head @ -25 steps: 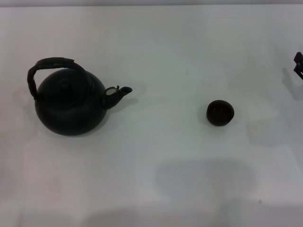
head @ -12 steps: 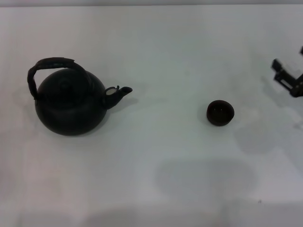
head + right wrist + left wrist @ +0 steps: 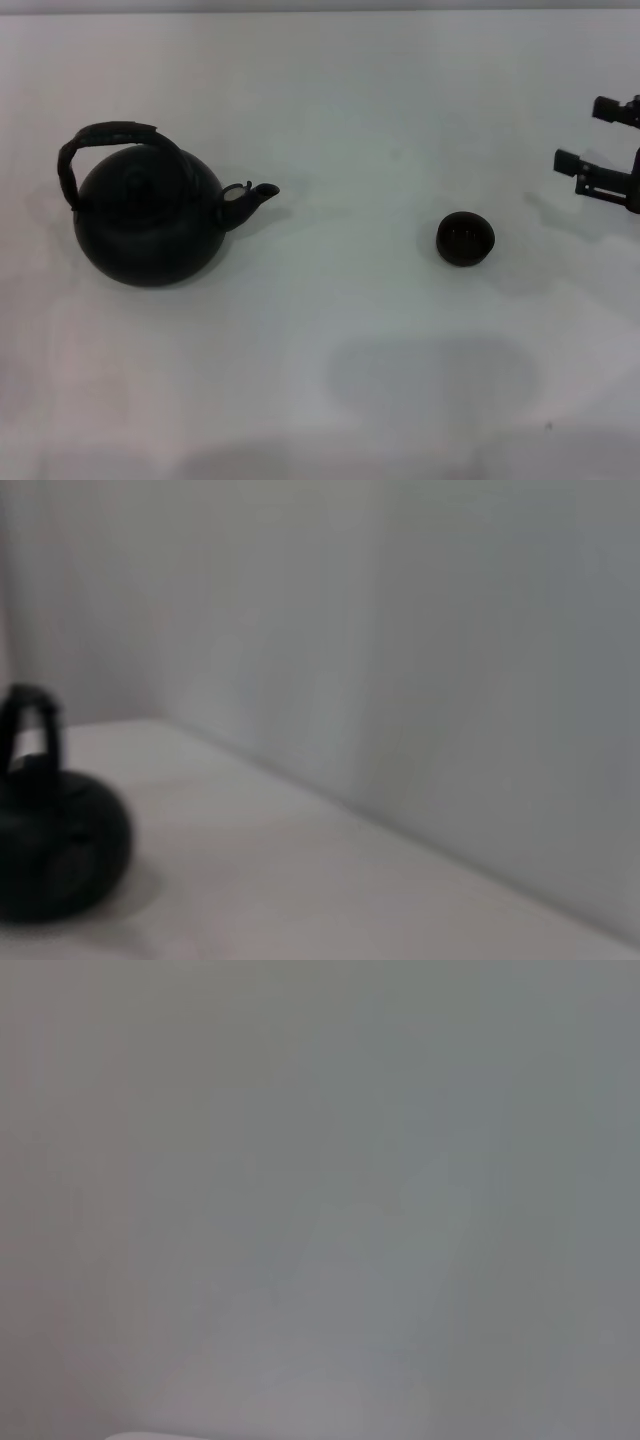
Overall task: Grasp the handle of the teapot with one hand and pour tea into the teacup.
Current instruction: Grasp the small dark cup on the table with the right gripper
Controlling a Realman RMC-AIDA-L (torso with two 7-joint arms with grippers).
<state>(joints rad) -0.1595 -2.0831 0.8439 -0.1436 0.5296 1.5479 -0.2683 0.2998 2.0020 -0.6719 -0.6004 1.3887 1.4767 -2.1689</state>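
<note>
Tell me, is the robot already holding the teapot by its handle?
No. The teapot stands alone on the white table, nothing touching its handle; the right gripper, fingers apart, is far off beyond the teacup.

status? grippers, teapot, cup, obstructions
Right gripper open at table's right edge, right of cup. Left gripper not in view. Teapot upright on the left, handle untouched. Nothing between teapot and cup.

One teapot (image 3: 150, 225) stands on the white worktop (image 3: 350, 100), with one arched handle (image 3: 105, 140) and one spout. One teacup (image 3: 465, 239) sits to its right. One gripper (image 3: 597, 140) shows at the far right edge, with two fingers (image 3: 568, 161) visible.
</note>
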